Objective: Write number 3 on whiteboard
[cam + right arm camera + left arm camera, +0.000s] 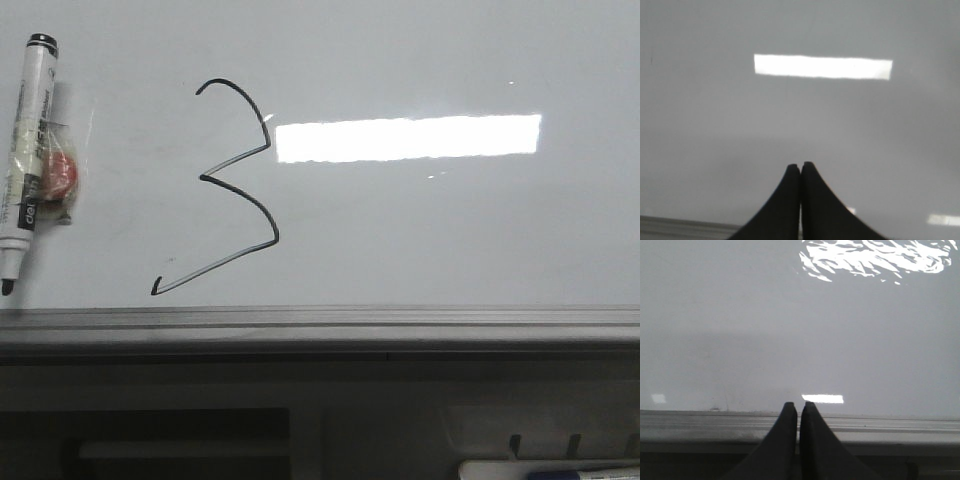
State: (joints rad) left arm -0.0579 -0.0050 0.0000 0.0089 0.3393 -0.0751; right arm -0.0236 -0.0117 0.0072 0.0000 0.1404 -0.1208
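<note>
Front view: a thin black number 3 (236,185) drawn on the whiteboard (450,230), left of centre, its long tail trailing toward 7 o'clock and stopping just above the grey frame edge (320,320), with a bright rectangular reflection (408,138) at 3 o'clock of the upper curve and an uncapped marker pen (24,160) lying at 9 o'clock, a small clear packet with something red inside (57,172) touching it. Left wrist view: left end effector (799,407) with dark fingers pressed together, tips over the board's frame edge, nothing pinched. Right wrist view: right end effector (800,167) likewise pressed together and holding nothing, over bare glossy board below the reflection.
</note>
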